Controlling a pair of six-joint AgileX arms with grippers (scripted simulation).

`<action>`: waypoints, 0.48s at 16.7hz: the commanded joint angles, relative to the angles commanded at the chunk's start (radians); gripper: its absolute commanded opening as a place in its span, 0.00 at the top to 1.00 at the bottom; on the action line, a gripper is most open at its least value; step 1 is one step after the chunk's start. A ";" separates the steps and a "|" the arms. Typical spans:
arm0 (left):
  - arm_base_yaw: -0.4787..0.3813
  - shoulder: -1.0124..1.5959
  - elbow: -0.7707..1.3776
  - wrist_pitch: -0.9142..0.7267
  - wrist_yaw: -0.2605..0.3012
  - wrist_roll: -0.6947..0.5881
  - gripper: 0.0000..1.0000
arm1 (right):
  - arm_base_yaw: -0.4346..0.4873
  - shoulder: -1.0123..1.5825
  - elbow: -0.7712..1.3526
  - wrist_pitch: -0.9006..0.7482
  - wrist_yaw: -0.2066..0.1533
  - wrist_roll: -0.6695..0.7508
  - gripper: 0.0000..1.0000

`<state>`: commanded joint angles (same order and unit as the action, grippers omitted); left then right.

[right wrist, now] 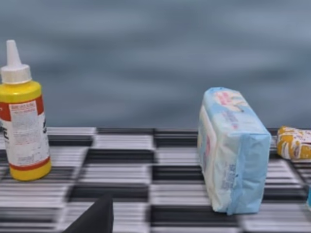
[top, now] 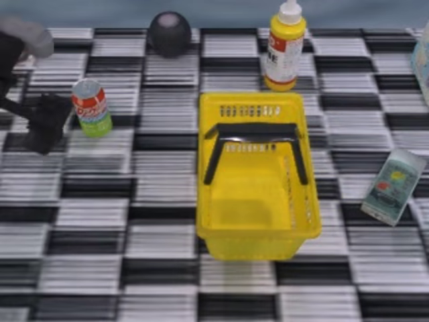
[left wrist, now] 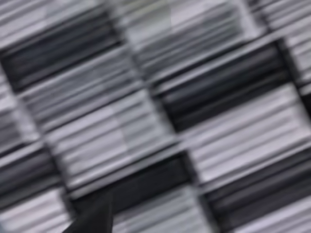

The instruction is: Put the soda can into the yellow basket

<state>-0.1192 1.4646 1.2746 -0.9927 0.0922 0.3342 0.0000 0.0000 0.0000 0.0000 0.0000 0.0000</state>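
Observation:
The soda can [top: 92, 107], red above and lime green below, stands upright at the table's back left. My left gripper [top: 48, 123] hangs just left of it, a small gap away, open and holding nothing. The left wrist view shows only striped cloth and one dark finger [left wrist: 92, 218]; the can is out of that view. The yellow basket [top: 255, 100] sits in the middle of the table with its black handles folded across it, and nothing is inside. My right gripper [right wrist: 138, 228] is out of the top view, parked and open, with one finger [right wrist: 95, 216] showing.
A yellow bottle [top: 286, 50] with a white cap stands behind the basket, and a black ball [top: 169, 33] lies at the back. A pale blue pack [right wrist: 231, 150] and a yellow bag [right wrist: 294, 143] are at the back right. A teal box [top: 394, 188] lies right of the basket.

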 joint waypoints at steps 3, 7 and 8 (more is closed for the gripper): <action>-0.015 0.317 0.289 -0.200 -0.004 0.076 0.00 | 0.000 0.000 0.000 0.000 0.000 0.000 0.00; -0.028 0.695 0.688 -0.424 -0.019 0.172 0.00 | 0.000 0.000 0.000 0.000 0.000 0.000 0.00; -0.030 0.778 0.787 -0.471 -0.024 0.194 0.00 | 0.000 0.000 0.000 0.000 0.000 0.000 0.00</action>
<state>-0.1489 2.2423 2.0619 -1.4637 0.0677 0.5277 0.0000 0.0000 0.0000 0.0000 0.0000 0.0000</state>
